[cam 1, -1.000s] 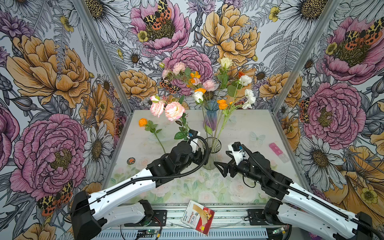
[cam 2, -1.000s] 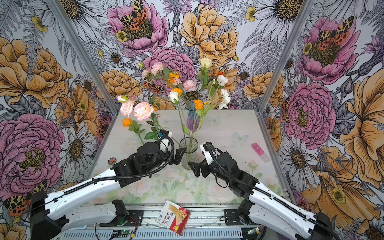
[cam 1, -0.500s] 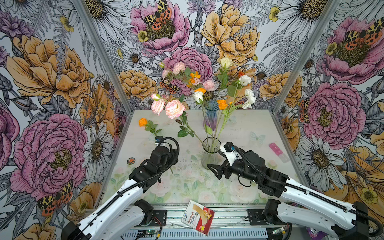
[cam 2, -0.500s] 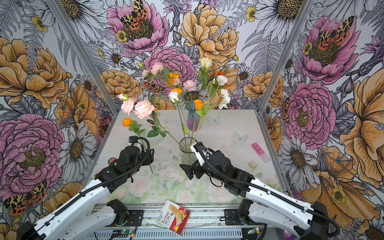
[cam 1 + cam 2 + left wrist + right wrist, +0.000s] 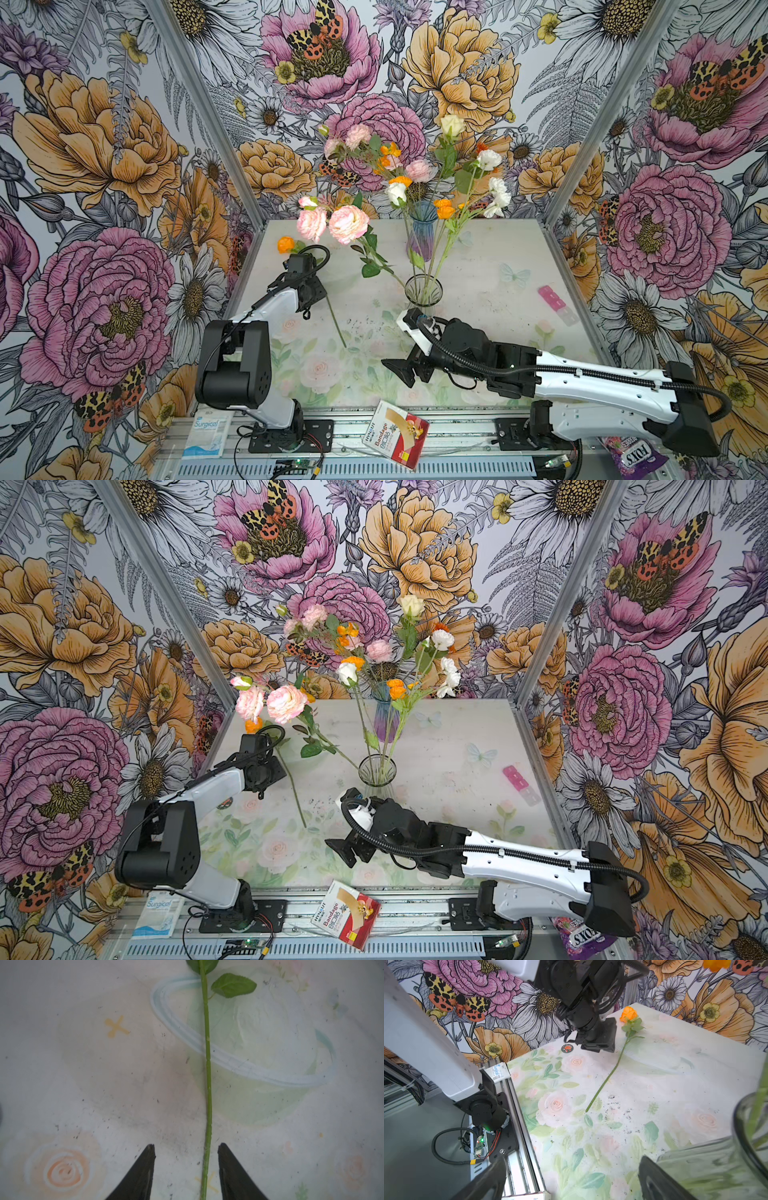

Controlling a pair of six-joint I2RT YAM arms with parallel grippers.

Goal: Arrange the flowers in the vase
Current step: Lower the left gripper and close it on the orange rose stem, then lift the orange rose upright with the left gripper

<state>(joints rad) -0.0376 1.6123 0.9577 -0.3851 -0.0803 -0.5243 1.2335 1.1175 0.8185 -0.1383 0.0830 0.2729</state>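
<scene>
Orange-bloomed green-stemmed flower left of clear glass vase: probably light, bendy. Left fingers straddle bare stem, a good hold point, unclenched. Right fingers released.

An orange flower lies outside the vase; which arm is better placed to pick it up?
Left: its fingers straddle the stem of the orange flower, while the right gripper sits open beside the clear glass vase, farther off.

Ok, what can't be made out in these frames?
The left gripper is hidden under its own wrist in both top views; the left wrist view shows only its tips, either side of the orange flower stem.
The bloom of that flower is cut off by the left wrist view's edge.
The clear vase is blurred and cut by the frame edge in the right wrist view.
</scene>
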